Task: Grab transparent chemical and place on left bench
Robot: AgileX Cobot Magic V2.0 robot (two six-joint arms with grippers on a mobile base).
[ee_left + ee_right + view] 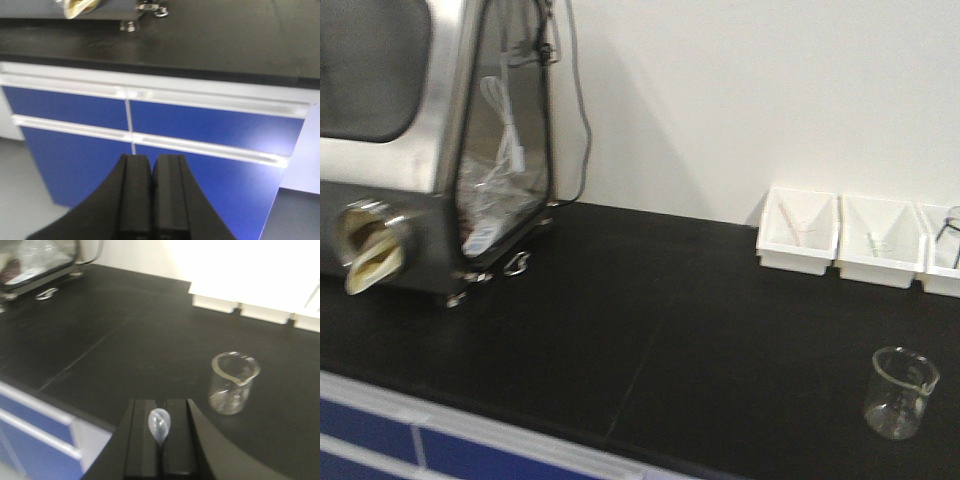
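**Pipette in the right claw, bench just ahead**

My right gripper [160,406] is pinched tight on the transparent chemical [159,424]. Its bulb sits on the seam between the pads and narrows back toward the wrist, so I judge its long axis runs along the fingers (the stem is hidden, so I can't be sure). The left gripper [152,162] is closed on nothing and hangs low, facing the blue cabinet doors [210,132] under the front edge, so this job belongs to the right arm. That claw hovers about over the front edge of the left bench [115,345], with bare counter ahead and below. The glass beaker [233,384] stands just ahead to the right, so I'd set down to its left. Farther back, white bins [215,301] line the rear edge, and a steel cabinet [430,150] fills the rear left corner.
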